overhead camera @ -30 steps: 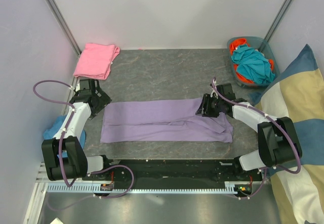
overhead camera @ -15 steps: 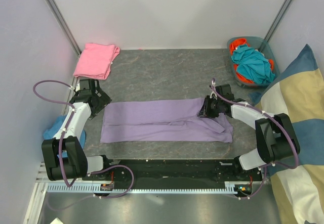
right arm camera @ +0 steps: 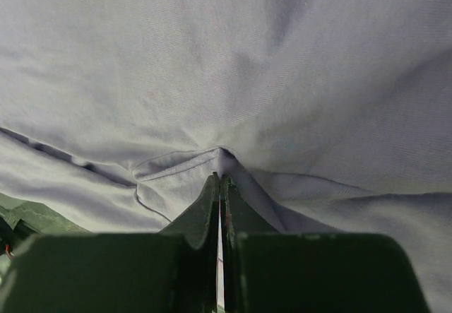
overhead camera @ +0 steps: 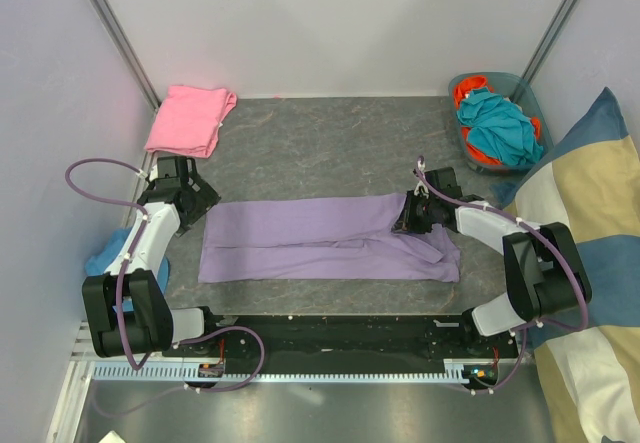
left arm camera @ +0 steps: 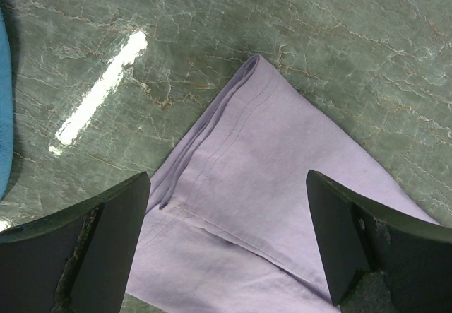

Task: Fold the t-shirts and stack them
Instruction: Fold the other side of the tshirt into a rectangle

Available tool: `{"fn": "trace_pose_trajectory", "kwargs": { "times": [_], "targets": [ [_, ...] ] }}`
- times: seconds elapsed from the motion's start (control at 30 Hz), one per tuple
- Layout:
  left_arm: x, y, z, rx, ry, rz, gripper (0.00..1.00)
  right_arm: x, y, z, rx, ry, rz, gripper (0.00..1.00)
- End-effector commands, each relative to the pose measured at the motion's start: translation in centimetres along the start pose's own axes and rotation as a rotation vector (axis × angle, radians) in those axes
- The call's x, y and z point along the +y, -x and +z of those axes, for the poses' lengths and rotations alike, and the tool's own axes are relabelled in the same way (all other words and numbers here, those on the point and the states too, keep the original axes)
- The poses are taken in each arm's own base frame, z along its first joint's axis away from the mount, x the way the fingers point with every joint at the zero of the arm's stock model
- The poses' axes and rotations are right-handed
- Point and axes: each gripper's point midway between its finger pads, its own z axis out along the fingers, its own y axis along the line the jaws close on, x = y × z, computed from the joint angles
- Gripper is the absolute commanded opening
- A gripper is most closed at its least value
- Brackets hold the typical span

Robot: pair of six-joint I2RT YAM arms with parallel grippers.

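The lavender t-shirt [overhead camera: 320, 238] lies on the table as a long strip folded lengthwise. The pink t-shirt [overhead camera: 190, 120] lies folded at the back left. My left gripper [overhead camera: 207, 201] is open and empty just above the strip's far left corner. In the left wrist view that corner [left arm camera: 282, 186] lies between its spread fingers [left arm camera: 106, 249]. My right gripper [overhead camera: 405, 219] is at the strip's far right end, shut on a pinch of the lavender cloth. In the right wrist view the cloth [right arm camera: 226, 66] peaks up at the closed fingertips [right arm camera: 212, 193].
A basket [overhead camera: 525, 88] of teal and orange clothes stands at the back right. The striped cushion [overhead camera: 585, 223] lies along the right side. A blue cloth [overhead camera: 105, 258] lies by the left arm. Walls close the left and back.
The right gripper has shifted slightly down at the shirt's right end. The left arm and both shirts have not visibly moved.
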Motion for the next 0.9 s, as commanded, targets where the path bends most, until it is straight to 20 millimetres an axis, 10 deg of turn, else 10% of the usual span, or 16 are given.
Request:
{"fn": "trace_pose_trajectory", "kwargs": {
  "times": [0.0, 0.87],
  "targets": [
    [-0.3, 0.4, -0.1, -0.016, -0.021, -0.009, 1.0, 0.9, 0.9, -0.3, -0.035, 0.024, -0.033, 0.0],
    [-0.4, 0.1, -0.1, -0.006, -0.028, -0.015, 1.0, 3.2, -1.9, -4.4, 0.02, 0.094, -0.055, 0.0]
  ]
}}
